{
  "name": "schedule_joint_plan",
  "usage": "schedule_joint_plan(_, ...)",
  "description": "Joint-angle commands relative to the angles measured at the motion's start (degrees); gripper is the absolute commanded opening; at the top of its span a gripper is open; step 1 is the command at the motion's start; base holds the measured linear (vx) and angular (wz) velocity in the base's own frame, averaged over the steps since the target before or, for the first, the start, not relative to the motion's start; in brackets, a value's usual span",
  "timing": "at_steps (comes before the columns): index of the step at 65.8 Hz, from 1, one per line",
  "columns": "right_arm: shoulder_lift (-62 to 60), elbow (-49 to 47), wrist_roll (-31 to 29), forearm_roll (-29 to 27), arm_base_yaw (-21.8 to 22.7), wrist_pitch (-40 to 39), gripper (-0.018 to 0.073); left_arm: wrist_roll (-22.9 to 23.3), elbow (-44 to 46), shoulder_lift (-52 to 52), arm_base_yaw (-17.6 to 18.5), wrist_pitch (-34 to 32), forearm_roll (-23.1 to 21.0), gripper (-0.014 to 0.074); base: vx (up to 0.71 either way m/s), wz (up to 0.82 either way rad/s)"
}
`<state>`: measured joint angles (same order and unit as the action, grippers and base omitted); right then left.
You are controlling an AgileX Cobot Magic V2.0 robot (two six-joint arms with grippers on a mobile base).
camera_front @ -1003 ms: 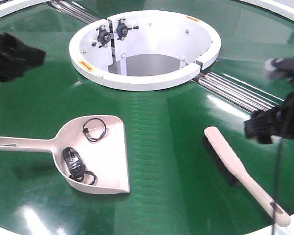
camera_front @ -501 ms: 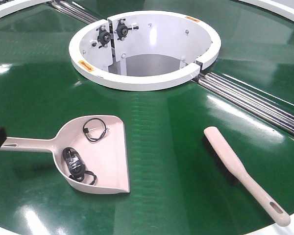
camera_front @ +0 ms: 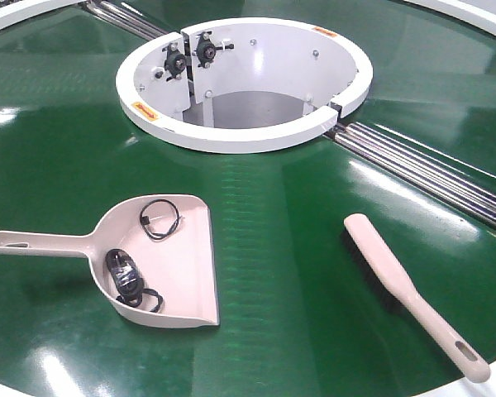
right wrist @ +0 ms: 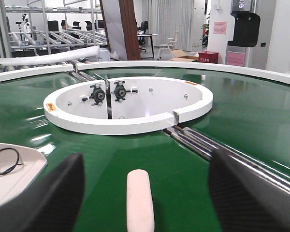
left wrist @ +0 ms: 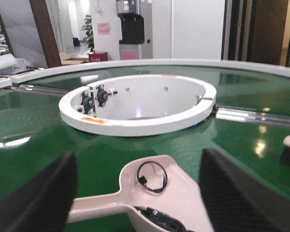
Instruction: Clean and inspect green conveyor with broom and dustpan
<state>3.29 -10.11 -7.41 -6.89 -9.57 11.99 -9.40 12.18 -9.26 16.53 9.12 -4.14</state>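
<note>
Both sets of jaws stand wide apart and grasp nothing: the left gripper (left wrist: 135, 193) frames the dustpan handle between its dark fingers, and the right gripper (right wrist: 140, 193) frames the rounded end of the broom (right wrist: 139, 199); neither arm shows in the front view.

The dustpan (camera_front: 161, 265) lies flat on the green conveyor (camera_front: 281, 207) toward its near-left edge, handle pointing at the left edge, lip facing the broom. In its scoop sit a small loop of black cable (camera_front: 160, 218) and a bundled black cord (camera_front: 128, 279). The broom (camera_front: 409, 291) lies well apart from it, toward the near-right corner of the belt, bristles down along its left side, the holed handle end reaching the near edge. The white ring-shaped hub (camera_front: 244, 132) sits toward the far side, with silver rollers (camera_front: 430, 169) running out to the right.

Both tools look like light, stiff plastic, likely slick against the glossy belt. The long flat handles seem the sensible places to pinch. The dustpan probably wants to stay level, or its loose cables may slide out over the lip.
</note>
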Motion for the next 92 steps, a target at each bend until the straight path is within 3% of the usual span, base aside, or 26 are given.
schedule_joint_plan(1,0.7,-1.58,0.08,0.42,0.16,-4.9,0.0277,0.35,1.52,-0.62,0.24,-3.96,0.42,0.0275,0.0,0.0)
schedule_joint_plan(7,0.7,-1.58,0.08,0.42,0.16,-4.62,0.0027,0.35,1.52,-0.62,0.24,-3.96,0.21,-0.0001,0.0,0.0)
schedule_joint_plan(8,0.7,-1.58,0.08,0.42,0.16,-4.62,-0.0018,0.35,1.52,-0.62,0.24,-3.96,0.21,-0.001,0.0,0.0)
schedule_joint_plan(28,0.7,-1.58,2.26,-2.48,0.16,-5.35,-0.0008,0.35,1.52,-0.62,0.24,-4.07,0.21,-0.0008,0.0,0.0)
schedule_joint_plan(63,0.7,-1.58,2.26,-2.43,0.16,-5.3,-0.0008,0.35,0.93,-0.62,0.24,-3.85,0.21,-0.0008,0.0,0.0)
schedule_joint_plan(66,0.7,-1.58,2.26,-2.43,0.16,-5.3,-0.0008,0.11,-0.19,-0.51,0.09,-3.92,1.83,-0.0008,0.0,0.0)
schedule_joint_plan(69,0.7,-1.58,2.26,-2.43,0.16,-5.3,-0.0008,0.17,-1.97,0.37,-1.11,-4.25,3.21,-0.0008,0.0,0.0)
schedule_joint_plan(88,0.7,-1.58,2.26,-2.42,0.16,-5.04,-0.0008,0.87,-14.48,10.9,-14.73,-9.59,1.3,-0.0008,0.0,0.0)
schedule_joint_plan(92,0.7,-1.58,2.26,-2.42,0.16,-4.99,-0.0008,2.4,-14.31,10.84,-16.91,-6.63,1.3,-0.0008,0.0,0.0)
